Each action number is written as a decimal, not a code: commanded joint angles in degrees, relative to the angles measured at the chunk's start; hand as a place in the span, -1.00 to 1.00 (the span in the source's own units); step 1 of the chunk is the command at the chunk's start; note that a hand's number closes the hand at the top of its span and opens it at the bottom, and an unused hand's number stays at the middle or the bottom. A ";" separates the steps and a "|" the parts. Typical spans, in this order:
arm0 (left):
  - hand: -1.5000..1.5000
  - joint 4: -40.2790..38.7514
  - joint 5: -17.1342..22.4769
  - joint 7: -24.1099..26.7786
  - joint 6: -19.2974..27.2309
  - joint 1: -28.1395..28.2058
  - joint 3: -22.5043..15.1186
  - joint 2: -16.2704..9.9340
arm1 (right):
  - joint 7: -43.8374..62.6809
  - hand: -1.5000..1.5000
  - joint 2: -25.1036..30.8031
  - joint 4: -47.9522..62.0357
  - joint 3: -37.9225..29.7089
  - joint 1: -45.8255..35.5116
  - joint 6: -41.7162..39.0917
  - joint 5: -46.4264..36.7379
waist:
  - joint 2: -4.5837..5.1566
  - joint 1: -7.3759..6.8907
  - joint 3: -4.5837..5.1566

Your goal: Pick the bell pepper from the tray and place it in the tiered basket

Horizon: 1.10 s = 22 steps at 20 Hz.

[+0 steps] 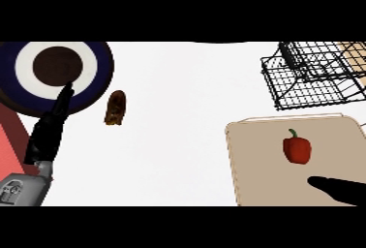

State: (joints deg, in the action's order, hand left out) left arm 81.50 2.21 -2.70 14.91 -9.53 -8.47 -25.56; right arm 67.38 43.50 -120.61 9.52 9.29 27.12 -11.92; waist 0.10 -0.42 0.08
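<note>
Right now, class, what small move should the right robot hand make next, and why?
Probably reach forward to the bell pepper. The right robot hand sits at the tray's near edge, short of the pepper and holding nothing, and the tiered basket lies beyond.

Nothing legible anywhere: no words, labels, brands or numbers on show. Closest to a sign: concentric rings, dark blue, white and dark brown, on the round plate (97, 72) at upper left. Some small dark markings on the grey forearm (18, 190) at lower left, too small to tell as characters.
</note>
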 commanded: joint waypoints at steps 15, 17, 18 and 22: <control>0.00 -1.71 -0.62 2.16 -3.14 -0.17 3.40 1.18 | 10.84 -1.00 -9.90 9.15 3.81 -7.51 -4.92 -10.21 | -0.01 0.02 -0.03; 0.00 -0.85 -2.50 -1.78 -0.87 -2.75 1.91 3.29 | 13.44 -1.00 -10.89 6.56 4.02 -8.49 -5.94 -10.72 | -0.09 0.43 -0.02; 0.00 2.79 -3.05 -2.85 -1.54 0.47 2.00 0.97 | 13.49 -1.00 -10.49 6.11 3.31 -6.94 -6.26 -11.00 | -0.23 0.15 -0.04; 0.00 0.56 -2.94 -1.83 -1.87 -0.38 3.14 2.12 | 11.96 -1.00 -11.72 9.42 0.94 -9.46 -8.68 -9.31 | -0.09 0.29 -0.03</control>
State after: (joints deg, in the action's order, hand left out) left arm 82.00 -0.30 -3.28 13.04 -9.19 -5.96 -23.77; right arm 68.68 32.48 -111.51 12.49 2.72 22.15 -22.30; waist 0.01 -0.29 0.04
